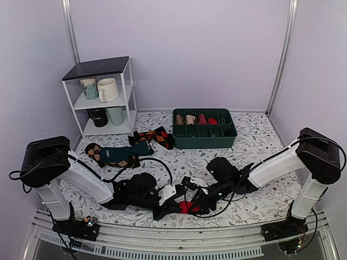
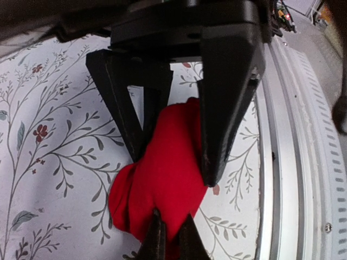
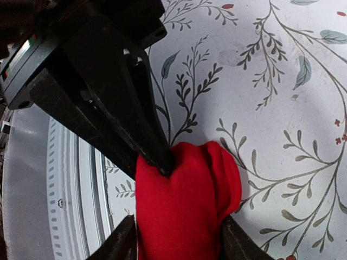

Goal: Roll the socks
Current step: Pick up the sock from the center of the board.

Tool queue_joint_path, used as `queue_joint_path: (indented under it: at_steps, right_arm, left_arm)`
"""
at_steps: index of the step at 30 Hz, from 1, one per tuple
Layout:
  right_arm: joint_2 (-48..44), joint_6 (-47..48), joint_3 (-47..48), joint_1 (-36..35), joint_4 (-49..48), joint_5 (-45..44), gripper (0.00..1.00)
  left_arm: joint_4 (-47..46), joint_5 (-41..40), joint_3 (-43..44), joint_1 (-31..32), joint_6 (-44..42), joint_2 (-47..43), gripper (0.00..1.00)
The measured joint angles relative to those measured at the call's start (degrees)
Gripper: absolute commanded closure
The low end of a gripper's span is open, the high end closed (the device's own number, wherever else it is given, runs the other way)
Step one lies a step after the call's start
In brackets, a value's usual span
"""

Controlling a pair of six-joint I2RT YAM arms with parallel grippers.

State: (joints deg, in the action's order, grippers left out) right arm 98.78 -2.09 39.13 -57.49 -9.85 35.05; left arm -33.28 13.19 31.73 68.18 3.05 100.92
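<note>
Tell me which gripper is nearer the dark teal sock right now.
Left. The left gripper pinches the red socks on the side facing the teal sock; the right gripper sits on their opposite side, farther from it.

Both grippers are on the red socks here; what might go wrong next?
The left gripper clamps the socks and the right gripper is closing on them, fingers crowded together, so they may collide or pull the roll apart. The socks lie beside the table's edge rail; a slip might drag them off.
</note>
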Motion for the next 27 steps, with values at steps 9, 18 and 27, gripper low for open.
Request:
queue_joint_path:
  at_steps: [9, 18, 27]
  right_arm:
    - [0.31, -3.04, -0.72, 0.00, -1.60, 0.24, 1.00]
    - [1.42, -5.46, 0.04, 0.61, -1.64, 0.57, 1.00]
    - [-3.58, -8.76, 0.61, 5.42, 1.90, -6.12, 1.00]
  left_arm:
    - [-0.07, 0.46, 0.04, 0.00, -0.02, 0.24, 1.00]
    - [3.50, -2.12, 0.72, -0.09, -0.90, -2.05, 0.46]
    - [11.47, -12.50, -5.62, -1.05, -3.87, -25.24, 0.16]
